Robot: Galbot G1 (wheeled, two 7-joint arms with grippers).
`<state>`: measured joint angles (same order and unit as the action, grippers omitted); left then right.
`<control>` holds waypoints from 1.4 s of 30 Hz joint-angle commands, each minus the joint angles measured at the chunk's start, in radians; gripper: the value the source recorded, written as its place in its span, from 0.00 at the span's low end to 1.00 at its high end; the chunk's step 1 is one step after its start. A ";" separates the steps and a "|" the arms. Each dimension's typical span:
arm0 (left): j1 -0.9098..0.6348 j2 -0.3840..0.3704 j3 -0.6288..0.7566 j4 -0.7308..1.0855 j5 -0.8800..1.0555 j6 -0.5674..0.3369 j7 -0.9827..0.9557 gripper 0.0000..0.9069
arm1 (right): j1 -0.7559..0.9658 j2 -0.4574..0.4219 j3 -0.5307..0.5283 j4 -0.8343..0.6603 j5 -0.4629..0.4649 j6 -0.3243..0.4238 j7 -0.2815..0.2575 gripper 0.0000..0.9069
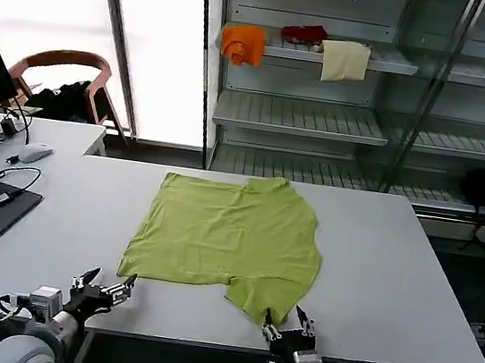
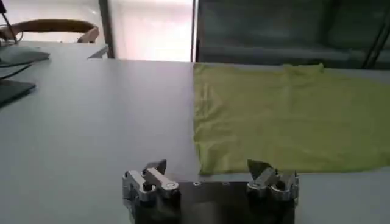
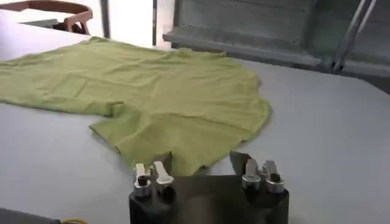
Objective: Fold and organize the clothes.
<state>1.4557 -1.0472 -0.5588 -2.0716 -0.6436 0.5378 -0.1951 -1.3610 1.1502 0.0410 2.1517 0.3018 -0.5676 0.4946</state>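
On the white table (image 1: 391, 284) I'm seeing the T-shirt (image 1: 230, 238) lying spread out, mostly flat, with one sleeve flap pointing toward the near edge and some wrinkles along its far side. I'm judging the fold as not started: no layer is doubled over yet, so every fold and the final tidy-up are left. Both arms are sitting low at the near table edge. I'm holding the left gripper (image 1: 102, 291) just off the shirt's near left corner, fingers spread wide, gripping nothing; the left wrist view is showing that corner just past the fingertips. I'm keeping the right gripper (image 1: 287, 325) right at the sleeve flap's hem, jaws apart and empty too. Orange, red and cream cloths are staying out of this, back on the shelf (image 1: 301, 118).
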 commanded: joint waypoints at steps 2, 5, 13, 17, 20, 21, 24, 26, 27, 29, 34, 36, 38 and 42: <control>-0.049 -0.003 0.011 0.078 -0.008 -0.011 0.025 0.11 | 0.017 0.004 -0.019 -0.018 0.000 -0.012 0.002 0.24; -0.048 -0.005 0.018 0.080 0.002 -0.019 0.035 0.01 | 0.015 0.005 -0.019 -0.018 -0.002 -0.012 0.003 0.00; -0.042 -0.005 0.025 0.080 0.035 -0.031 0.056 0.00 | -0.001 0.004 -0.013 -0.013 -0.012 -0.011 -0.005 0.00; -0.033 -0.001 0.027 0.069 0.053 -0.043 0.062 0.00 | 0.000 0.004 -0.006 -0.002 -0.016 -0.011 -0.003 0.00; -0.023 0.003 0.024 0.031 0.048 -0.078 0.057 0.00 | -0.001 0.000 0.002 0.029 -0.028 -0.011 -0.010 0.00; -0.022 0.003 0.024 0.024 0.044 -0.083 0.054 0.00 | -0.002 -0.002 0.007 0.040 -0.035 -0.011 -0.018 0.00; -0.023 0.008 0.022 -0.016 0.001 -0.113 0.045 0.00 | -0.002 -0.008 0.023 0.065 -0.047 -0.011 -0.032 0.00; -0.032 0.009 0.022 -0.037 -0.027 -0.123 0.024 0.00 | -0.001 -0.011 0.038 0.075 -0.046 -0.011 -0.039 0.00; -0.034 0.010 0.022 -0.044 -0.034 -0.128 0.015 0.00 | -0.001 -0.012 0.043 0.078 -0.046 -0.010 -0.042 0.00; -0.044 0.012 0.025 -0.065 -0.048 -0.144 0.001 0.00 | 0.001 -0.016 0.066 0.088 -0.046 -0.010 -0.061 0.00; -0.115 0.011 0.046 -0.063 -0.067 -0.140 -0.054 0.00 | 0.034 -0.023 0.104 0.102 -0.057 -0.011 -0.110 0.00; -0.156 0.011 0.060 -0.043 -0.076 -0.139 -0.075 0.00 | 0.055 -0.025 0.119 0.094 -0.058 -0.011 -0.132 0.00; -0.200 0.012 0.081 -0.021 -0.083 -0.136 -0.087 0.00 | 0.097 -0.032 0.145 0.064 -0.073 -0.010 -0.172 0.00; -0.304 -0.004 0.142 0.043 -0.081 -0.135 -0.130 0.00 | 0.174 -0.037 0.160 -0.032 -0.103 -0.010 -0.240 0.00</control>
<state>1.3462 -1.0396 -0.4995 -2.0943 -0.6953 0.4186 -0.2344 -1.2860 1.1164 0.1540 2.1967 0.2324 -0.5786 0.3593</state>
